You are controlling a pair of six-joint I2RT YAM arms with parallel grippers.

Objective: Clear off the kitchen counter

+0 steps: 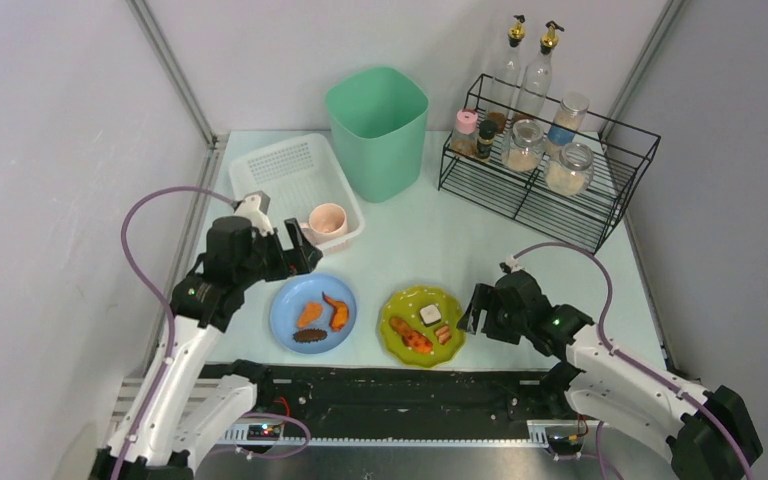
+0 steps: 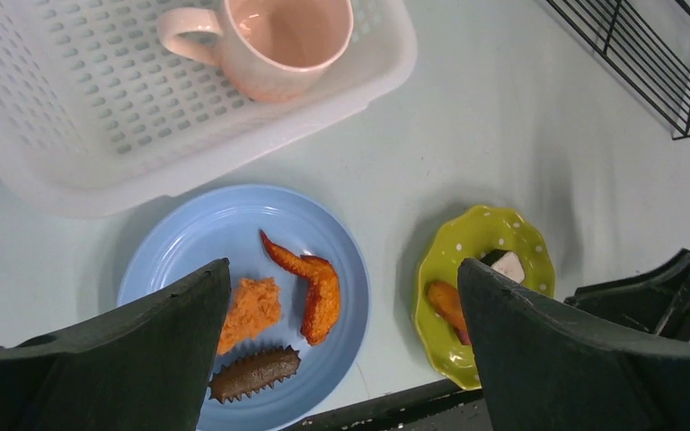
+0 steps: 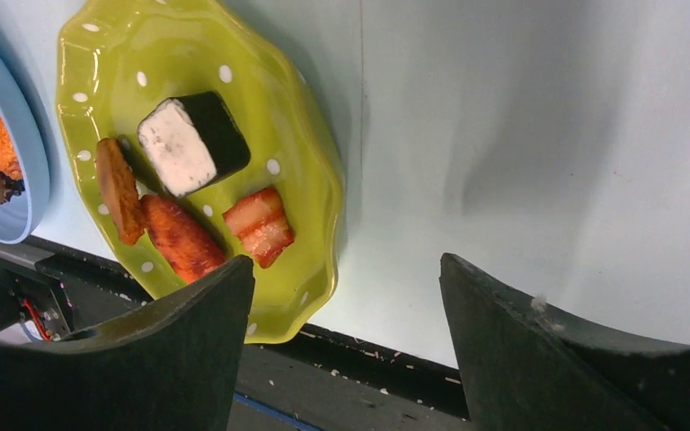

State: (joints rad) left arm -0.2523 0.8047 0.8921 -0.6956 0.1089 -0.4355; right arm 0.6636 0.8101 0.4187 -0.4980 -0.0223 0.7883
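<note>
Close to us, our left gripper [image 2: 341,269] hangs by the round blue plate [image 2: 189,242]. Its two dark fingers are spread wide with nothing between them. Our right gripper [image 3: 346,260] hovers by the wavy edge of the green spotted plate [image 3: 269,117], also spread apart and empty. Both plates sit near the front of the kitchen counter [image 1: 430,240], a smooth, shiny, pale tabletop. The blue plate holds an orange wing, a crumbly orange lump and a dark spiky piece. Farther back we see a white plastic basket [image 1: 280,170] full of holes with a pink mug [image 1: 327,218] inside. Beyond it stand a tall green bin [image 1: 378,130] and a black wire rack [image 1: 545,205] of glass jars.
</note>
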